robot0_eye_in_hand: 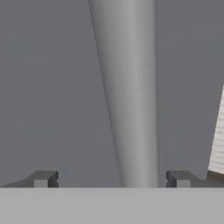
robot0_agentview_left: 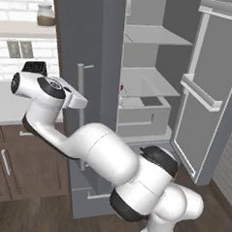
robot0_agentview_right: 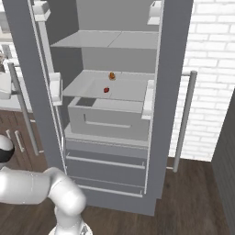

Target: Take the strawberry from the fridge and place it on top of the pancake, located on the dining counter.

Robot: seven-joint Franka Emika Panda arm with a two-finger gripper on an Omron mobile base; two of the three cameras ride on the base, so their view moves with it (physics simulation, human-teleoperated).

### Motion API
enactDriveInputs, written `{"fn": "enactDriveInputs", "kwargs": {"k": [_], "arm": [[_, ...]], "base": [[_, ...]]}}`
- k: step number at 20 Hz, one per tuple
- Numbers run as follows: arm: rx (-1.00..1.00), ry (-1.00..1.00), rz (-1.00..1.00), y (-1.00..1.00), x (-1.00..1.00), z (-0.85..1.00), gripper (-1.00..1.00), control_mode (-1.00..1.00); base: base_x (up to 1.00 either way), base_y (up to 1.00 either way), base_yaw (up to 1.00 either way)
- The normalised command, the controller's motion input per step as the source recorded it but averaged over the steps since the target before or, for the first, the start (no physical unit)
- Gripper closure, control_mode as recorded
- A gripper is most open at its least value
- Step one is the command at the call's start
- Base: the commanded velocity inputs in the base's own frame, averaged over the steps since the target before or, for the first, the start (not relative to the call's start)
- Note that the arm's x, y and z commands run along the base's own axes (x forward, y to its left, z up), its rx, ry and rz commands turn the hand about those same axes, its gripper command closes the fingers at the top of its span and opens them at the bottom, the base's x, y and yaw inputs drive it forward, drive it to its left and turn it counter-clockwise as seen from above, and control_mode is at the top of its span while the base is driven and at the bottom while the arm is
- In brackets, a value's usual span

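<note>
Fridge [robot0_agentview_right: 114,114] doors open, strawberry [robot0_agentview_right: 106,90] on middle shelf [robot0_agentview_right: 128,89]. My hand [robot0_eye_in_hand: 111,179] open, fingers either side of door handle [robot0_eye_in_hand: 129,87]. I might bump handle pulling away, swing door shut.

My fridge [robot0_agentview_right: 174,92] is flat grey with silver bar handles [robot0_eye_in_hand: 129,96]; a red strawberry [robot0_agentview_right: 106,90] sits on its pale shelf [robot0_agentview_right: 124,89], against white brick wall [robot0_agentview_right: 211,55] and dark wood floor [robot0_agentview_right: 193,202].
</note>
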Motion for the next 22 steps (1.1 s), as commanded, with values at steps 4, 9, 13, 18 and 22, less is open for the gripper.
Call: {"fn": "enactDriveInputs", "kwargs": {"k": [4, 9, 13, 18, 22], "arm": [[0.00, 0.16, 0.00, 0.34, -0.53, 0.16, -1.00, -1.00], [0.11, 0.05, 0.04, -0.43, -1.00, 0.04, -1.00, -1.00], [0.29, 0.00, 0.18, -1.00, -0.97, 0.00, -1.00, -1.00], [0.35, 0.00, 0.27, -0.93, -0.88, 0.00, -1.00, -1.00], [0.38, 0.00, 0.30, -0.88, -0.84, 0.00, -1.00, -1.00]], "base": [[0.00, 0.00, 0.00], [0.00, 0.00, 0.00], [0.00, 0.00, 0.00], [0.00, 0.00, 0.00], [0.00, 0.00, 0.00]]}}
